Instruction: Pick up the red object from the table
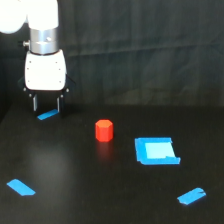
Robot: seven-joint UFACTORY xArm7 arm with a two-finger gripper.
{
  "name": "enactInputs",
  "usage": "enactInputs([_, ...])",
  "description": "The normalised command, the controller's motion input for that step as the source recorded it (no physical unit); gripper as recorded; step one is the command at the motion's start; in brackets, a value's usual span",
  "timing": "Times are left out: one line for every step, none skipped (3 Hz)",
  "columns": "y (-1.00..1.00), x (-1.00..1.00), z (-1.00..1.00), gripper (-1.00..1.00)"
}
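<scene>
The red object (104, 130) is a small red-orange hexagonal block. It stands upright on the black table (75, 165), near the middle of the exterior view. My gripper (46, 105) hangs from the white arm at the upper left of the view. Its two thin fingers point down and stand apart with nothing between them. It is well to the exterior view's left of the red object and further back, just above a blue tape strip (48, 115).
A blue square patch (156, 150) lies to the exterior view's right of the red object. Blue tape strips lie at the front left (21, 187) and front right (191, 196). A dark curtain closes off the back.
</scene>
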Motion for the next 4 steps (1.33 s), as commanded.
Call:
enactInputs([0.01, 0.12, 0.02, 0.99])
enactInputs([-0.02, 0.58, -0.15, 1.00])
enactInputs([-0.20, 0.93, -0.07, 1.00])
enactInputs([-0.24, 1.00, -0.06, 1.00])
